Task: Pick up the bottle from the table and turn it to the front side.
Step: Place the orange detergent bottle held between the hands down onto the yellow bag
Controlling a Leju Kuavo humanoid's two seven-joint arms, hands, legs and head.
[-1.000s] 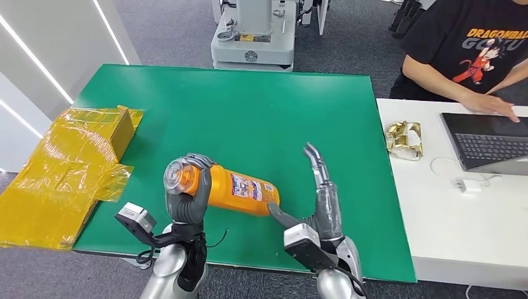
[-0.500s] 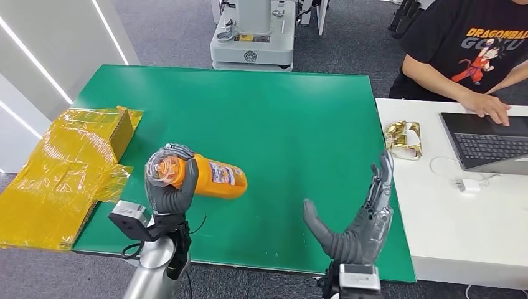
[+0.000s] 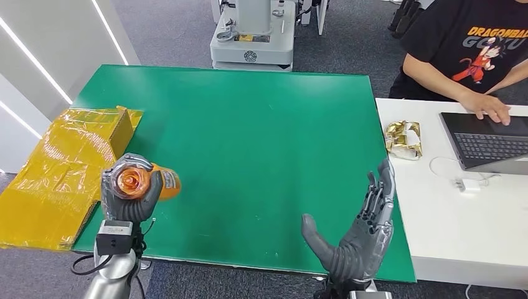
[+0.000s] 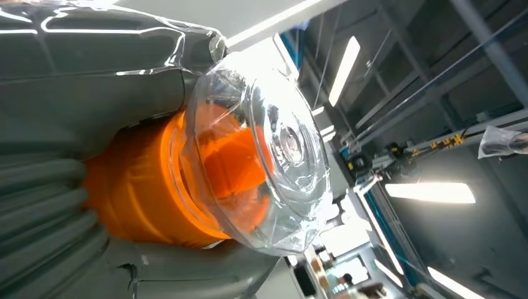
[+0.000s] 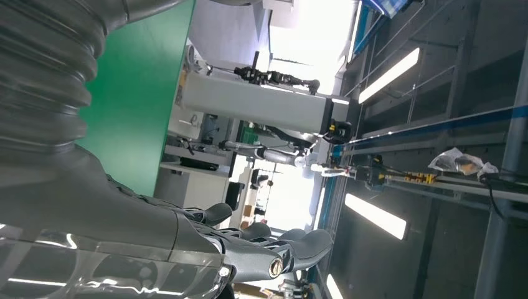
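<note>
An orange bottle [image 3: 163,182] with a clear cap [image 3: 127,180] is lifted off the green table [image 3: 261,131] near its front left corner, cap end pointing toward the camera. My left hand [image 3: 131,198] grips it around the neck just behind the cap. The left wrist view shows the clear cap [image 4: 264,149] and the orange neck [image 4: 143,193] close up, wrapped by my grey fingers [image 4: 43,205]. My right hand [image 3: 358,233] hovers over the table's front right edge, fingers spread, holding nothing. In the right wrist view its dark fingers [image 5: 274,246] stretch out freely.
Crumpled yellow plastic wrap around a box [image 3: 68,162] lies at the table's left edge, close to my left hand. On the right stands a white desk [image 3: 473,212] with a gold wrapper [image 3: 405,138], a laptop [image 3: 489,140] and a person [image 3: 473,47] typing. A machine base [image 3: 252,40] sits behind the table.
My left hand has carried the bottle leftward toward the front left corner and swung its cap end toward the camera. My right hand rose, still open, near the front right edge.
</note>
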